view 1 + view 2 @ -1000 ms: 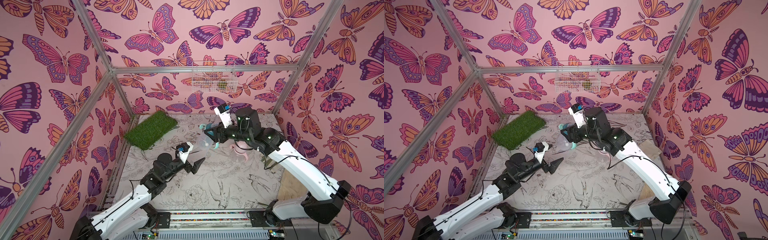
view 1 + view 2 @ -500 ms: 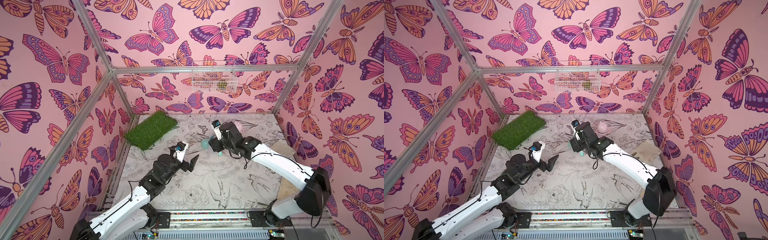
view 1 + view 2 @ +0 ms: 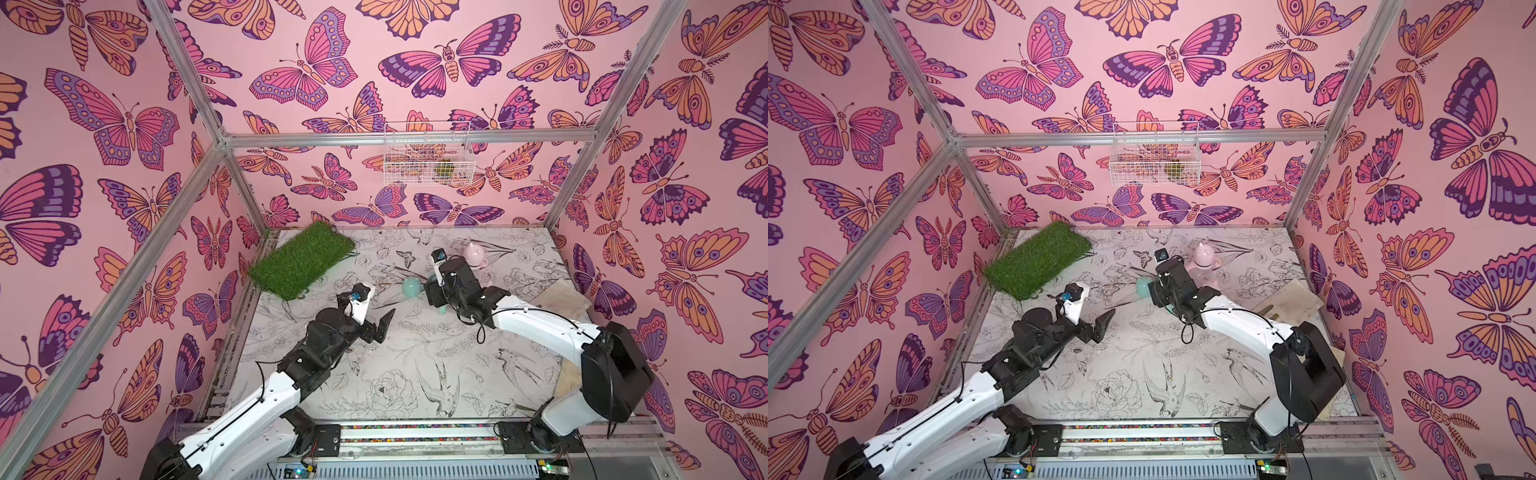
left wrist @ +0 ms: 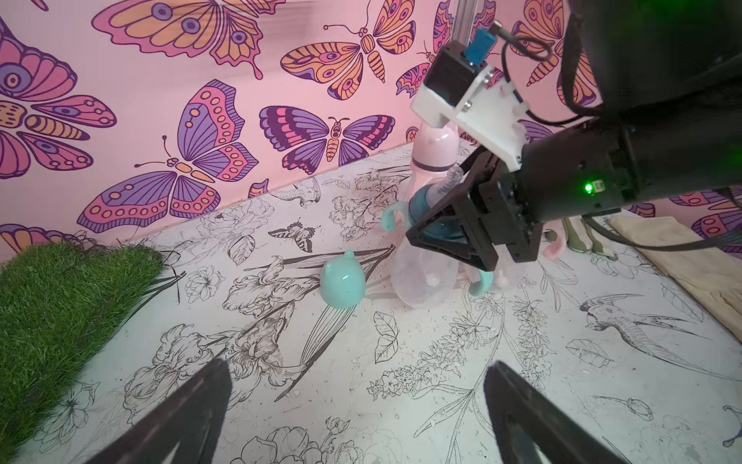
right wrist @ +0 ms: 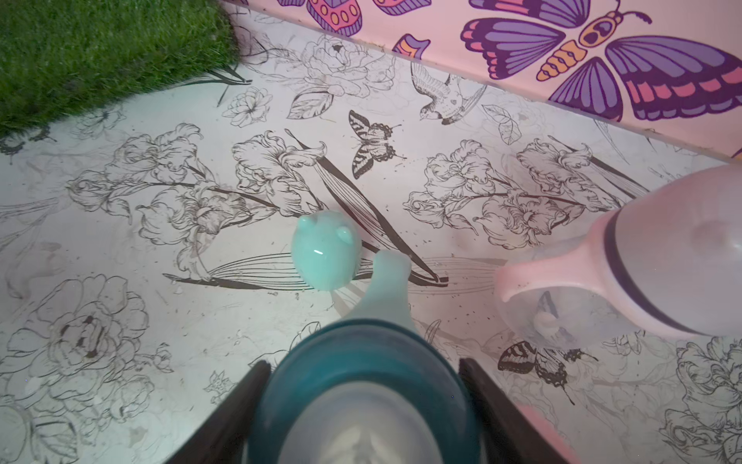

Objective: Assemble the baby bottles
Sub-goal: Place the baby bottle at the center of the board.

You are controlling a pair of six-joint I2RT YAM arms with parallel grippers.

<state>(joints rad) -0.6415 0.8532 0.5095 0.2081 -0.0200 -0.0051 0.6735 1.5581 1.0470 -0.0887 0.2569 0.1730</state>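
Upright teal bottle (image 4: pixel 421 281) beside loose teal cap (image 4: pixel 342 283)

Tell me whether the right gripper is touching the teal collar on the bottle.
Touching. The right wrist view shows the right gripper closed around the teal collar, with both fingers pressed against its sides.

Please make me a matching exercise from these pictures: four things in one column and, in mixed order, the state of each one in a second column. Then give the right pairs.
Things:
1. teal cap
2. bottle with teal collar
3. pink bottle
4. left gripper

States:
A. open, holding nothing
B. gripped at the collar by the right gripper
C. loose on the table, on no bottle
D. upright, with its cap on

Pairs: 1-C, 2-B, 3-D, 4-A.
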